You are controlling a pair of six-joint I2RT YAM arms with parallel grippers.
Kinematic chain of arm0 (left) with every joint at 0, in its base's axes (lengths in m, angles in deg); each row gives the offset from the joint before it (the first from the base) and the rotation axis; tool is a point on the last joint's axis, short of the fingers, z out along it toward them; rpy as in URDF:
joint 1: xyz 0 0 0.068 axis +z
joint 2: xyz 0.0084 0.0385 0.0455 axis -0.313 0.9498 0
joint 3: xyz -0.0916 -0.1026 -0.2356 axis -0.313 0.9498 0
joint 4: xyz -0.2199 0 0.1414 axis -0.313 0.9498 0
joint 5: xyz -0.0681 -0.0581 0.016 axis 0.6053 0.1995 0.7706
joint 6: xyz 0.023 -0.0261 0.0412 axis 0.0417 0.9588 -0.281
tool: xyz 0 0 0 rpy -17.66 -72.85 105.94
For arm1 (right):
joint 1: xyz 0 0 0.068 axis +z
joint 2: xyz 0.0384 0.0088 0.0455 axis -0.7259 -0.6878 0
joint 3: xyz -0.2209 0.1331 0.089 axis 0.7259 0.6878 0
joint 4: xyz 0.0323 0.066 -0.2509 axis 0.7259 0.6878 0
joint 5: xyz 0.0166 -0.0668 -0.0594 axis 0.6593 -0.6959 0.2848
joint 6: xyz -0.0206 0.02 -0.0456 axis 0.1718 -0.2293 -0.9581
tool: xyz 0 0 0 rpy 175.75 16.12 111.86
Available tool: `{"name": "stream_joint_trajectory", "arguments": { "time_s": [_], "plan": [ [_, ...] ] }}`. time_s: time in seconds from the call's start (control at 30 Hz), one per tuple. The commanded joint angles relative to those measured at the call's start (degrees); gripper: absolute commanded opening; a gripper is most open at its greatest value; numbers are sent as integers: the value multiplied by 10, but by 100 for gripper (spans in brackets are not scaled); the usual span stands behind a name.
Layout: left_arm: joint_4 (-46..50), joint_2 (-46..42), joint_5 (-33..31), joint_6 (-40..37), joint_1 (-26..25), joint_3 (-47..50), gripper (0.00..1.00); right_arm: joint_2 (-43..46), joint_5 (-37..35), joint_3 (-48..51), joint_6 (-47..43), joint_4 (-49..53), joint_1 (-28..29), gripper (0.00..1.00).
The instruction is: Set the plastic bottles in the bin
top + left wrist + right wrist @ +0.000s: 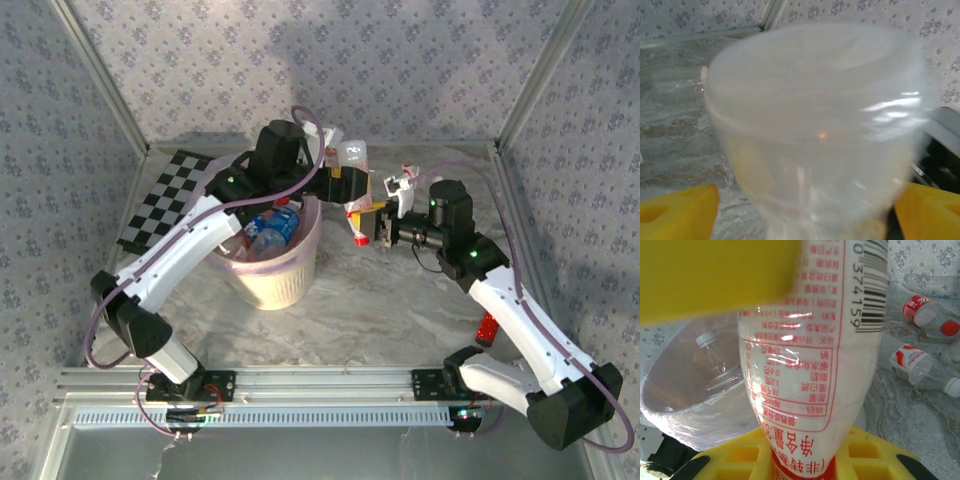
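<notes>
The bin point(278, 285) is a cream bucket with a pink liner, standing left of centre; a blue-label bottle point(272, 230) and others lie inside it. My left gripper point(345, 180) hovers by the bin's far right rim, open around a clear bottle point(352, 155). Up close that clear bottle point(815, 125) is a blur between yellow fingers point(675, 212). My right gripper point(372, 222), just right of the bin, is shut on a red-printed white-label bottle point(805, 365). The bin point(685, 410) lies left of it, with a white-capped bottle point(715, 357) inside. At least three loose bottles point(927, 312) point(917, 367) lie on the table.
A black-and-white chequered board point(165, 200) leans at the far left. A flat red bar point(488, 328) lies beside the right arm. Patterned walls close in the marble table point(380, 310) on three sides, and a metal rail point(320, 380) runs along the near edge.
</notes>
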Motion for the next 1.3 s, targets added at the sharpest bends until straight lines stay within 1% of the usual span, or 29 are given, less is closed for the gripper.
{"name": "stream_joint_trajectory", "arguments": {
  "time_s": [0.0,0.07,0.2,0.3,0.37,0.47,0.53,0.57,0.67,0.73,0.87,0.93,1.0,1.07,1.17,1.27],
  "plan": [
    [-17,2,13,0,-5,-30,79,8,-7,-13,10,-26,4,26],
    [-22,4,13,2,-6,-30,67,7,-6,-13,13,-31,6,26],
    [-21,3,15,-1,-6,-35,52,3,-8,-13,13,-32,7,27],
    [-20,2,16,-6,-5,-37,43,4,-8,-16,14,-30,8,34],
    [-18,-1,16,-12,-3,-42,39,6,-12,-18,14,-25,7,46],
    [-4,-12,15,-24,10,-59,37,6,-36,-35,12,19,4,79],
    [12,-25,10,-37,23,-72,36,10,-58,-43,2,48,-1,92],
    [21,-34,5,-45,32,-80,35,13,-68,-42,-2,57,-5,94],
    [43,-73,-21,-72,57,-91,34,23,-82,-29,-9,73,-24,95],
    [35,-107,-48,-89,70,-70,31,28,-80,-15,-7,74,-41,95],
    [-1,-185,-155,-151,72,14,21,24,-61,6,6,68,-66,95],
    [-34,-218,-196,-175,73,72,16,22,-58,11,6,68,-70,95],
    [-79,-244,-225,-198,74,134,10,20,-58,14,5,67,-73,95],
    [-124,-258,-241,-227,74,195,4,17,-54,18,8,63,-77,95],
    [-180,-264,-238,-261,74,264,2,14,-49,20,11,60,-78,95],
    [-243,-269,-242,-276,75,321,0,13,-51,20,9,63,-80,95]
  ]
}}
